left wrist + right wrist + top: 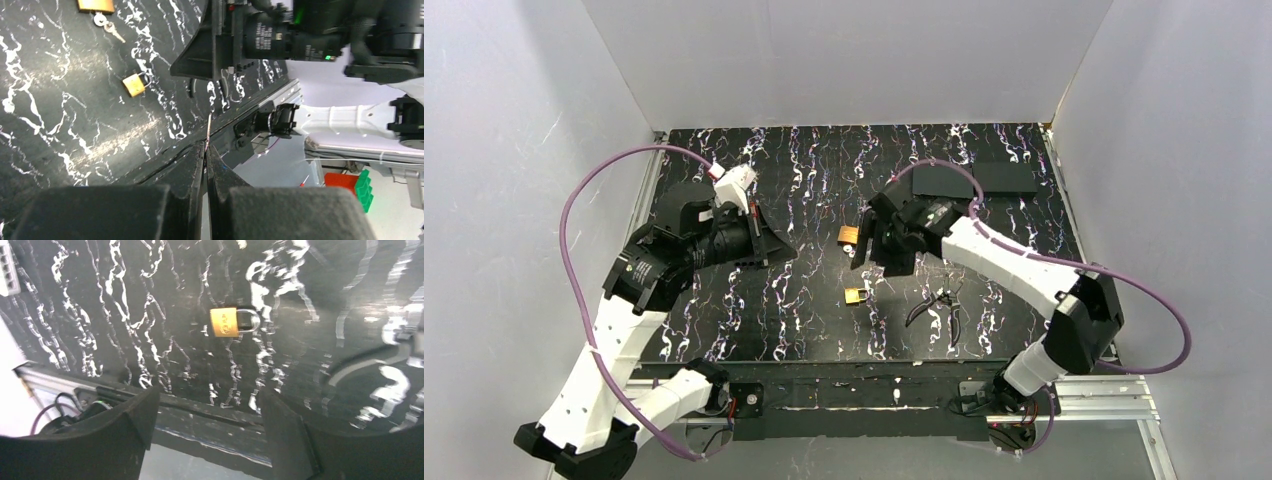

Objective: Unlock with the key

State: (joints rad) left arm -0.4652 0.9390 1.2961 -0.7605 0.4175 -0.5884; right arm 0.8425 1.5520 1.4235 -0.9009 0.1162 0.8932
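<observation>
Brass near padlock (856, 296) lies flat on the black marbled mat (804, 320), close to the front edge. Far padlock (848, 235) sits further back, just beside the right gripper (877, 262).

Left gripper (205, 147): fingers pressed together, pinching the key (208, 131). The key is seen edge-on, as a thin metal sliver sticking up out of the fingertips, held off the mat. Can't tell head from blade at this angle. In the top view this claw (782, 248) is over the left half of the mat, well apart from both padlocks, and the key is too small to make out there.

Right gripper (207, 400): fingers spread wide, nothing between them. Its wrist view shows the near padlock (225, 322) on the mat beyond the fingertips, not touching them, with the shackle to the right of the body. Can't tell whether the shackle is latched.

Left wrist view: near padlock (134, 84) mid-left, far padlock (95, 5) at the top edge. A spare key (107, 26) lies on the mat just beside the far padlock.

Black-handled pliers (939, 305) lie right of the near padlock, near the right arm. Two black blocks (974, 178) sit at the back right of the mat.
</observation>
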